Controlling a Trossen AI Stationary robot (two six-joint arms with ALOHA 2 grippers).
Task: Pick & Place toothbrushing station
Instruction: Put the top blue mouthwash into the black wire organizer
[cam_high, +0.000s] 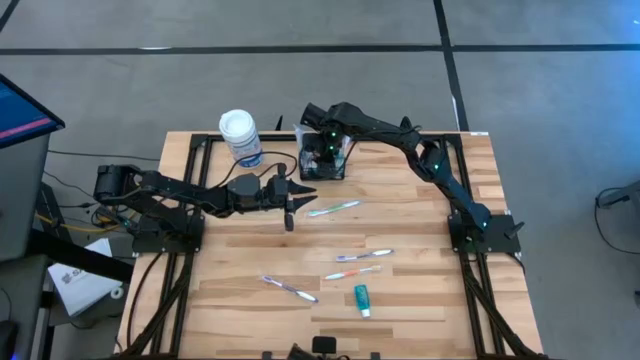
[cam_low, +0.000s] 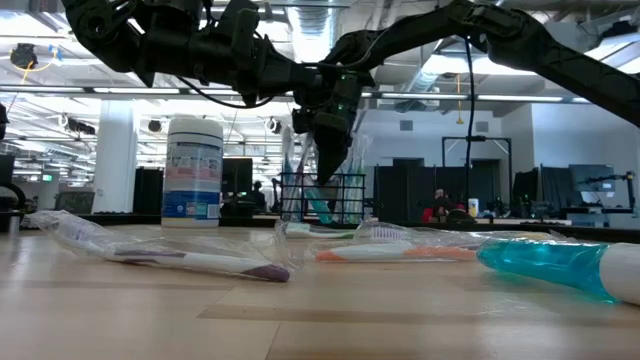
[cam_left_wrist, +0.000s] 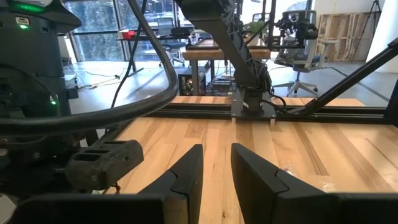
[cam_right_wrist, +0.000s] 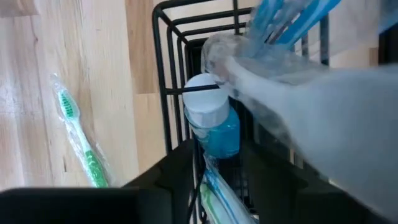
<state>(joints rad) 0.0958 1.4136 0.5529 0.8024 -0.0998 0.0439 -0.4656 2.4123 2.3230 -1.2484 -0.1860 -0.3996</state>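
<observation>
The toothbrushing station, a black wire basket (cam_high: 310, 168) (cam_low: 350, 205), stands on its base at the table's far middle. Inside it stand a blue tube with a white cap (cam_right_wrist: 214, 124) and a clear-wrapped toothbrush with blue bristles (cam_right_wrist: 292, 18). My right gripper (cam_high: 325, 148) (cam_right_wrist: 217, 186) points steeply down into the basket, its fingers apart. A wrapped brush (cam_right_wrist: 217, 199) shows between them. My left gripper (cam_high: 291, 200) (cam_left_wrist: 216, 158) hovers level over the table, just near and left of the basket. A narrow gap separates its fingers, with nothing in it. My right gripper has a wrapped toothbrush's end (cam_right_wrist: 214, 196) between its fingers inside the basket. I cannot tell whether the fingers touch it. They come from above, pointing down.
A white-lidded canister (cam_high: 240, 137) (cam_low: 193, 170) stands left of the basket. Wrapped toothbrushes lie on the table: a green one (cam_high: 333, 208) (cam_right_wrist: 78, 137), an orange one (cam_high: 365, 256) and two purple ones (cam_high: 290, 288) (cam_low: 200, 262). A teal tube (cam_high: 362, 299) (cam_low: 560, 265) lies near the front.
</observation>
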